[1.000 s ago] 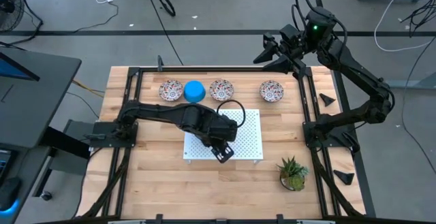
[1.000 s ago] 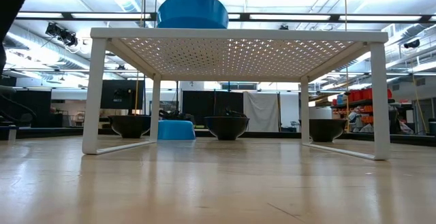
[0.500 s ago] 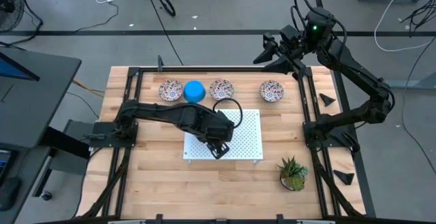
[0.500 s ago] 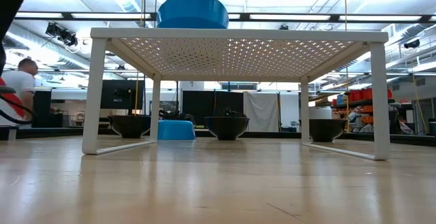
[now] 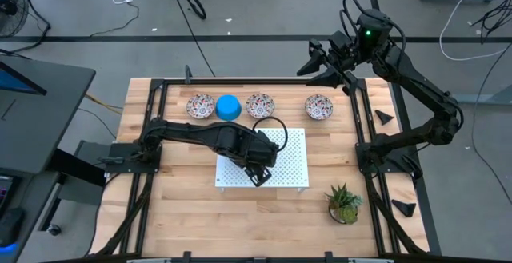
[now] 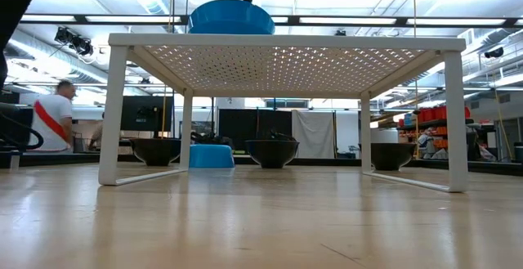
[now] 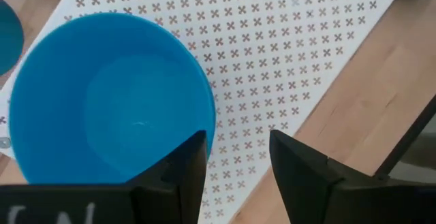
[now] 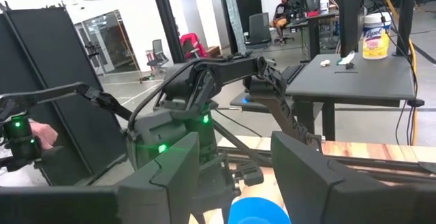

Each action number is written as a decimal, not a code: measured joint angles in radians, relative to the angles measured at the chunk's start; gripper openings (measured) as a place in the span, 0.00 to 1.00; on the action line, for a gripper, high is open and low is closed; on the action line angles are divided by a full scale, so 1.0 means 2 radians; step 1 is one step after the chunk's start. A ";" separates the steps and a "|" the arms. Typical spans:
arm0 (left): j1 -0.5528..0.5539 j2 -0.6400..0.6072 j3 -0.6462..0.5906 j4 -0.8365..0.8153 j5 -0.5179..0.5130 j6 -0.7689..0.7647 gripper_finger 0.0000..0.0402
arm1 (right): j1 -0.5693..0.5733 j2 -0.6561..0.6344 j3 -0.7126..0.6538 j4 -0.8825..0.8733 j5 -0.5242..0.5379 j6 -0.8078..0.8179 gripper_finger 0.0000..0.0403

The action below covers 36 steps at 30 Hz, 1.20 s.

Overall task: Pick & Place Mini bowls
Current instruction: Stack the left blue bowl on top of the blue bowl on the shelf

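A bright blue mini bowl (image 7: 102, 108) sits upright on the white perforated board (image 5: 292, 147), near its near-left corner; the low view shows this bowl (image 6: 231, 17) on the board's top. My left gripper (image 7: 235, 139) hangs open above it, pointing steeply down, one finger over the bowl's rim and the other over bare board. In the high view my left arm (image 5: 240, 143) hides this bowl. Along the far edge rest a second blue bowl (image 5: 229, 106) and three patterned bowls (image 5: 200, 106), (image 5: 260, 104), (image 5: 319, 106). My right gripper (image 5: 308, 61) waits open, raised beyond the far right corner. My left gripper has one finger (image 7: 184, 166) over the blue bowl's rim (image 7: 208, 125), coming from above. I cannot tell whether it touches the rim. The bowl rests on the board by its base.
A small green potted plant (image 5: 344, 203) stands at the near right of the table. The board is a low stand on legs (image 6: 112, 114) with open room beneath. Bare wood lies in front of it. A person moves in the room far behind.
My left gripper has tipped and come down a little toward the blue bowl; its finger now shows above the bowl in the low view. The bowl's top stands lower and flatter on the board than a second ago.
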 joint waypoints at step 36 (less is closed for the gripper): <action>-0.009 0.025 -0.001 -0.014 0.001 -0.004 0.41 | 0.000 0.000 0.000 -0.026 0.001 -0.005 0.46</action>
